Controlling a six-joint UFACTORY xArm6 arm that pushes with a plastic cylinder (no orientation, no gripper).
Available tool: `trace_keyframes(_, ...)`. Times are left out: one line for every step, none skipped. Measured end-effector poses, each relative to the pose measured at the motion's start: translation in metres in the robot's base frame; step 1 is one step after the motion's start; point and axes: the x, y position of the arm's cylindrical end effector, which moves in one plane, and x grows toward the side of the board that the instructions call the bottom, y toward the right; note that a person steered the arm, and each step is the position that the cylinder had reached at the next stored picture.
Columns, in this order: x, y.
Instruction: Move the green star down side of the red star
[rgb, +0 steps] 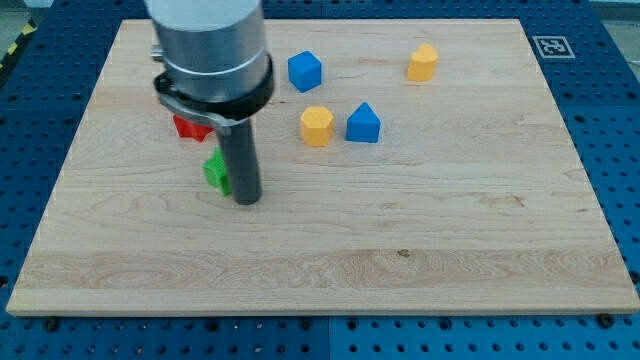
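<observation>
My tip (246, 199) was set on the wooden board (400, 250), touching the right side of the green star (215, 171), which was partly hidden by the rod. No gripper was fitted, so no jaw state could be told. The red star (189, 126) was found just above the green star, partly covered by the arm. Farther back, a yellow block (316, 126), a blue block (363, 123), a blue cube (305, 70) and a second yellow block (423, 62) were seen. A black-and-white marker (553, 46), without readable writing, was noted at the board's top right corner.

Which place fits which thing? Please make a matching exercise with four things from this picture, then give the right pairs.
Things:
1. green star
2. red star
3. blue cube
4. my tip

Places:
A. partly hidden under the arm
B. touching the rod's left side in the view
C. on the board, right of the green block
D. near the view's top, left of a yellow block

Pairs: 1-B, 2-A, 3-D, 4-C
</observation>
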Motion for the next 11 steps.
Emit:
trace_keyframes(-0.001,-0.009)
trace_keyframes(-0.001,-0.009)
trace_keyframes(0.004,0.008)
trace_keyframes(0.004,0.044)
trace_keyframes(-0.003,0.044)
trace_keyframes(-0.005,0.024)
trace_keyframes(-0.017,0.003)
trace_keyframes(-0.025,0.002)
trace_keyframes(-0.025,0.001)
trace_keyframes(-0.025,-0.007)
trace_keyframes(-0.025,-0.028)
